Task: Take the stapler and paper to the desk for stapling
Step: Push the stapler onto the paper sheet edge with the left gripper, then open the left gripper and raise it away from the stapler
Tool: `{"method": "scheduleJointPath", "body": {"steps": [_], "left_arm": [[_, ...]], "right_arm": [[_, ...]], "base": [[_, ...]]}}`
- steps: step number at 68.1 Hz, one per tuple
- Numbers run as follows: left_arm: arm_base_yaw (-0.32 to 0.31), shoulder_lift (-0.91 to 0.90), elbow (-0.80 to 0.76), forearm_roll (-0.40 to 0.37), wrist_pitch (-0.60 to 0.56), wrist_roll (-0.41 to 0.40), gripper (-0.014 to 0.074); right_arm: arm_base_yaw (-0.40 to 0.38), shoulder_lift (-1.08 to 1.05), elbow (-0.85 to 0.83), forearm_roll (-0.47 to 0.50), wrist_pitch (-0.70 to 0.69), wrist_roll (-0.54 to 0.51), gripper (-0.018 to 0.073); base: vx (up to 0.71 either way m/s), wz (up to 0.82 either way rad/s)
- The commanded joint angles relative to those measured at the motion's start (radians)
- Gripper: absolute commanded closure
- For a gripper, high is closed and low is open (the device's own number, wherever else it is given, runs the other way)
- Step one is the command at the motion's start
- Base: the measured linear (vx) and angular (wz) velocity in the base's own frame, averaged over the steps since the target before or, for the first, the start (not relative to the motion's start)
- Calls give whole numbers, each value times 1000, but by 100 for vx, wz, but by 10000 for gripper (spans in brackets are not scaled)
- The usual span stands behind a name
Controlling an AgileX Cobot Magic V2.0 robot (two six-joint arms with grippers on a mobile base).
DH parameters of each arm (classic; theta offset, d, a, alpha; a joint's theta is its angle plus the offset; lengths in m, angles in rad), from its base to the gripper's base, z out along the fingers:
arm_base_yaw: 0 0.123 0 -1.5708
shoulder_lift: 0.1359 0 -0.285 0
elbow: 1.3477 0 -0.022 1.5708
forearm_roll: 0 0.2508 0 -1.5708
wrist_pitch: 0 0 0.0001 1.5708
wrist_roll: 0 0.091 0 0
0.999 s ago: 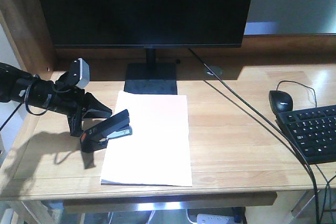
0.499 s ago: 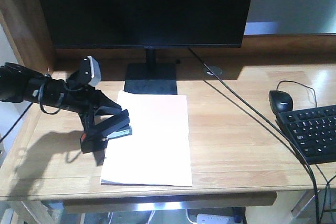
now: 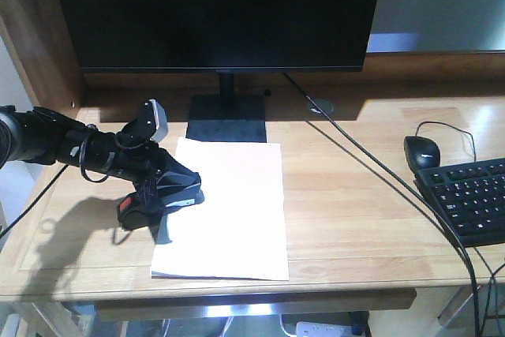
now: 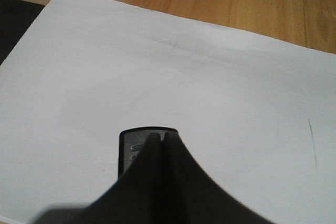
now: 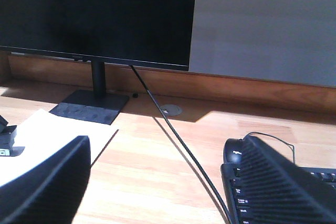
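The white paper (image 3: 237,211) lies flat on the light-wood desk (image 3: 355,219) in front of the monitor stand. The black stapler (image 3: 158,201) with its orange-red end sits on the paper's left edge, closed. My left gripper (image 3: 185,187) lies low over the stapler's top with its fingers together. In the left wrist view the shut gripper (image 4: 161,137) covers the stapler's front end (image 4: 131,148) above the paper (image 4: 210,93). My right gripper (image 5: 163,182) is open and empty above the desk, with the paper (image 5: 37,129) to its left.
A black monitor (image 3: 221,13) on a stand (image 3: 226,118) fills the back. A black cable (image 3: 371,167) runs diagonally across the desk from behind the monitor, past a grommet (image 3: 319,106). A black mouse (image 3: 421,150) and keyboard (image 3: 473,199) sit at the right.
My left gripper moved right and down onto the stapler and its fingers came together. The stapler's raised top went down, and it now lies closed on the paper's edge.
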Motion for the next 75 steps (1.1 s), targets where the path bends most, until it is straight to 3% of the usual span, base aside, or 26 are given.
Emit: {"method": "scheduleJointPath", "body": {"steps": [1, 30, 43, 59, 75], "left_arm": [[-4, -33, -15, 16, -1, -29, 603], [-31, -32, -15, 74, -77, -30, 603], [-34, -32, -15, 80, -121, -70, 603], [-34, -17, -15, 82, -119, -77, 603], [-34, -8, -15, 132, -92, -81, 603]], "right_arm": [[-4, 13, -26, -21, -64, -7, -3], [-4, 13, -26, -21, -64, -7, -3], [-4, 13, -26, -21, -64, -7, -3], [-4, 13, -26, -21, -64, -7, -3], [-4, 13, -26, -21, -64, -7, -3]], "base": [[0, 0], [0, 0], [0, 0], [0, 0], [0, 0]]}}
